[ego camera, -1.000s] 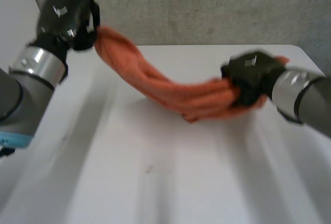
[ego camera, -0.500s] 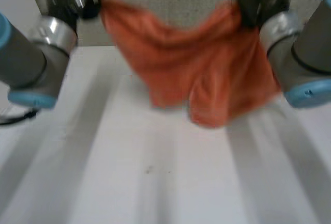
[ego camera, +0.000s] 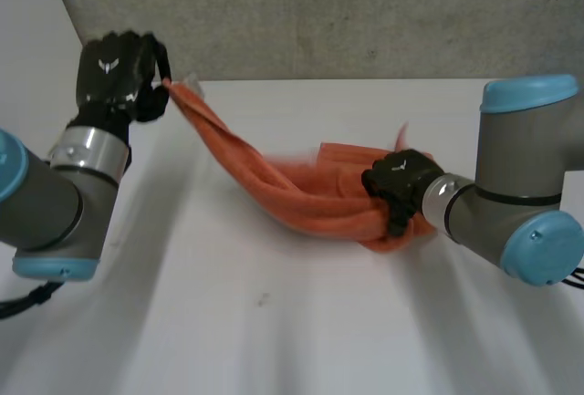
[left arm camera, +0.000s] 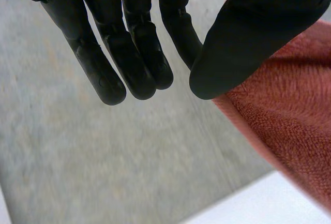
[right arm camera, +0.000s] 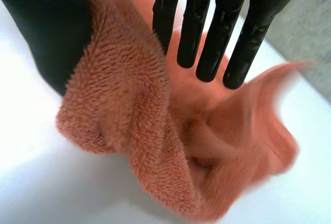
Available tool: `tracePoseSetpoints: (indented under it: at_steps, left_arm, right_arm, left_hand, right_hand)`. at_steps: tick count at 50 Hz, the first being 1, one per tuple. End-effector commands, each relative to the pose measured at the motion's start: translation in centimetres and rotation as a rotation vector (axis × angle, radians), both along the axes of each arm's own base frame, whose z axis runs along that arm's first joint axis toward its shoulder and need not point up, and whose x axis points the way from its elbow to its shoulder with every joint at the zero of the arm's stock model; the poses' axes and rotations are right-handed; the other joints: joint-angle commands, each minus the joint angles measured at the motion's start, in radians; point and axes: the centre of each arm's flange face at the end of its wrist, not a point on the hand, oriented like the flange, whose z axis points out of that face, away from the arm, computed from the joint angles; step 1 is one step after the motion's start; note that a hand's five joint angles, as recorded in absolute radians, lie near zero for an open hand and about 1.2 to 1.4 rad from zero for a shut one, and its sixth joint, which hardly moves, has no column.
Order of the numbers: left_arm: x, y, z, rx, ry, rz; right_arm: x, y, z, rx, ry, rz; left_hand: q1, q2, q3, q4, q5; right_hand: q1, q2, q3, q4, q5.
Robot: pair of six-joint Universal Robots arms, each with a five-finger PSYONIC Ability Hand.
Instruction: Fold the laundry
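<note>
Towel point(ego camera: 301, 196) sagging onto table point(ego camera: 274, 322), one end at left hand point(ego camera: 119, 71) far left, other at right hand point(ego camera: 397, 185)

No legible text, numbers or brand names in any view. Only markings noted, both in the head view:
- small white emblem point(ego camera: 109, 66) on the back of the left hand point(ego camera: 123, 80)
- similar white emblem point(ego camera: 398, 166) on the back of the right hand point(ego camera: 403, 187)

Both are too small to resolve into letters or a known logo.
</note>
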Motion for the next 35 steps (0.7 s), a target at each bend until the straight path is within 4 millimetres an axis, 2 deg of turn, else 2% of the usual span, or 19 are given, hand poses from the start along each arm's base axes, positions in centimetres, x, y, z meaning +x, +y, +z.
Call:
tracePoseSetpoints:
  at_steps: [1,4,10,15,18,19,23,24,35]
  left_arm:
    - [1.4,-0.4,-1.1,0.036,-0.015,0.026]
    - [1.4,-0.3,-0.9,0.030,-0.017,0.017]
    - [1.5,0.8,1.2,-0.015,-0.008,-0.001]
    - [1.5,2.1,2.8,-0.035,-0.002,-0.016]
    - [1.5,2.7,3.6,-0.052,-0.001,-0.031]
    - [1.5,2.9,3.6,-0.054,-0.002,-0.036]
    - [1.6,3.2,4.1,-0.067,-0.001,-0.042]
    - [1.7,3.7,4.9,-0.081,0.005,-0.042]
    - [2.1,4.8,6.8,-0.122,0.016,-0.040]
  right_arm:
    - [-0.1,-0.8,2.2,-0.078,-0.141,-0.077]
    - [-0.4,0.0,4.1,-0.089,-0.222,-0.099]
    - [-1.0,1.2,5.5,-0.055,-0.302,-0.132]
    - [-2.5,1.3,5.5,0.026,-0.319,-0.202]
    - [-3.6,0.9,5.6,0.062,-0.323,-0.244]
    - [-4.9,0.3,5.7,0.136,-0.354,-0.294]
    - [-5.9,-0.3,5.7,0.192,-0.405,-0.319]
    - [-6.0,-0.5,5.6,0.198,-0.412,-0.323]
    - [-6.1,-0.7,4.3,0.242,-0.412,-0.295]
  left_hand:
    - [0.270,0.197,0.201,0.201,0.263]
    - [0.270,0.197,0.201,0.201,0.263]
    - [0.270,0.197,0.201,0.201,0.263]
    - [0.270,0.197,0.201,0.201,0.263]
    - [0.270,0.197,0.201,0.201,0.263]
    - [0.270,0.197,0.201,0.201,0.263]
    - [0.270,0.197,0.201,0.201,0.263]
    - [0.270,0.197,0.201,0.201,0.263]
    - [0.270,0.197,0.201,0.201,0.263]
  right_hand:
    - [-0.054,-0.140,-0.135,-0.132,-0.137]
    - [-0.081,-0.166,-0.161,-0.158,-0.163]
    - [-0.090,-0.175,-0.170,-0.167,-0.172]
    - [-0.087,-0.172,-0.167,-0.164,-0.169]
    - [-0.087,-0.172,-0.167,-0.164,-0.169]
    - [-0.087,-0.172,-0.167,-0.164,-0.169]
    - [-0.081,-0.167,-0.161,-0.158,-0.163]
    - [-0.084,-0.169,-0.164,-0.161,-0.166]
    - [-0.072,-0.158,-0.153,-0.149,-0.154]
